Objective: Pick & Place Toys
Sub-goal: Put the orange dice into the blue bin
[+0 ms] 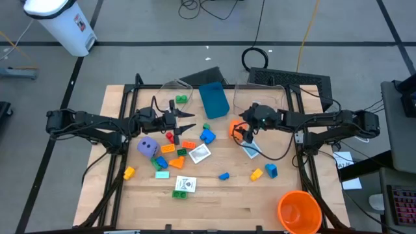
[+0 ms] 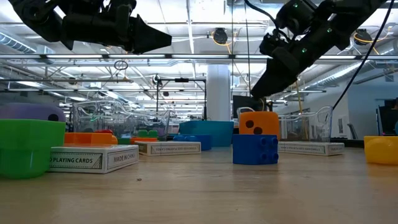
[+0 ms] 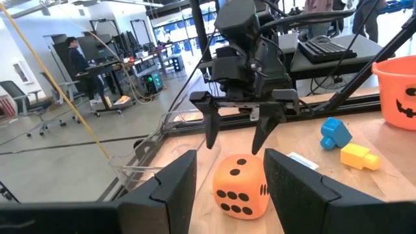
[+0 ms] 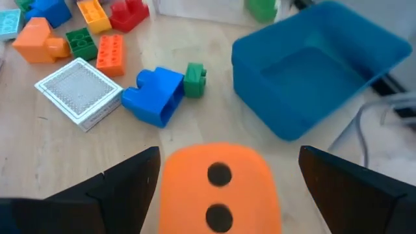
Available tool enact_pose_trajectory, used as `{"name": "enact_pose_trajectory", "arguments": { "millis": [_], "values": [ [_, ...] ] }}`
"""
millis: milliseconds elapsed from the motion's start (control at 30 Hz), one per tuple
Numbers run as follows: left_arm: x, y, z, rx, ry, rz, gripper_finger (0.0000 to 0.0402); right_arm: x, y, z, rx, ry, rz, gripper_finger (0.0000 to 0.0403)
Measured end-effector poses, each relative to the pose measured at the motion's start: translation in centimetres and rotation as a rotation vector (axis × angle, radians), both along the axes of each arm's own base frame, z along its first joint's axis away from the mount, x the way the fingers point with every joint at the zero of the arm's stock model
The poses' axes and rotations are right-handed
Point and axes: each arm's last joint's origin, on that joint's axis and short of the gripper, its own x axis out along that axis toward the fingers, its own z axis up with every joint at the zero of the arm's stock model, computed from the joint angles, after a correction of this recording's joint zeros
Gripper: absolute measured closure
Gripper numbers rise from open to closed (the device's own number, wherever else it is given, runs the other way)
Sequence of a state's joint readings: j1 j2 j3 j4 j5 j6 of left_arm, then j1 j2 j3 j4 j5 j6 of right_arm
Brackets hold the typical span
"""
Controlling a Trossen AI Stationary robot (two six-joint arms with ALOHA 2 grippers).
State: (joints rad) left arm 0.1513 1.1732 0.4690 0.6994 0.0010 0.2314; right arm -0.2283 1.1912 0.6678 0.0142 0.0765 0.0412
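The light wooden table (image 1: pixel 214 195) carries a blue plastic box (image 1: pixel 214 99). Just beside the box, the orange dotted die (image 4: pixel 220 188) rests on the wood between the spread fingers of the open right gripper (image 3: pixel 236 133), which hangs over it without touching. The left gripper (image 1: pixel 187 121), partly open and empty, waits on the box's other side. The low view shows a blue brick (image 2: pixel 255 149) before the die.

Die (image 1: pixel 236 128) beside box (image 1: pixel 214 99), on table (image 1: pixel 214 201)

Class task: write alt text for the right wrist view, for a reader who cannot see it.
An orange die sits on the wooden table between the right gripper's open dark fingers. Beyond it lie a blue brick, a white card box, smaller coloured bricks and an empty blue box.
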Motion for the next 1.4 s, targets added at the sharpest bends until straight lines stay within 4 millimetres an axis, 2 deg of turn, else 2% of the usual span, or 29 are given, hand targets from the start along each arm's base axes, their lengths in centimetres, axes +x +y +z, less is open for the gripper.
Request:
{"name": "enact_pose_trajectory", "arguments": {
  "millis": [433, 667, 767, 967, 1400],
  "values": [
    [0.0, 0.0, 0.0, -0.001, 0.004, 0.000, 0.0218, 0.4, -0.1, 0.7, -0.059, -0.064, 0.027, 0.0041],
    [0.0, 0.0, -0.1, -0.001, 0.009, 0.000, 0.0218, 0.5, 0.2, 0.6, -0.014, -0.076, 0.096, 0.0041],
    [0.0, 0.0, -0.1, 0.005, 0.010, 0.000, 0.0218, 0.4, 0.2, 0.6, 0.021, -0.083, 0.073, 0.0037],
    [0.0, 0.0, -0.1, 0.006, 0.010, 0.000, 0.0218, 0.2, 0.2, 0.2, 0.044, -0.045, 0.061, 0.0005],
    [0.0, 0.0, -0.1, 0.007, 0.010, 0.000, 0.0218, 0.8, 0.0, -1.4, 0.053, 0.034, 0.060, 0.0003]
  ]
}}
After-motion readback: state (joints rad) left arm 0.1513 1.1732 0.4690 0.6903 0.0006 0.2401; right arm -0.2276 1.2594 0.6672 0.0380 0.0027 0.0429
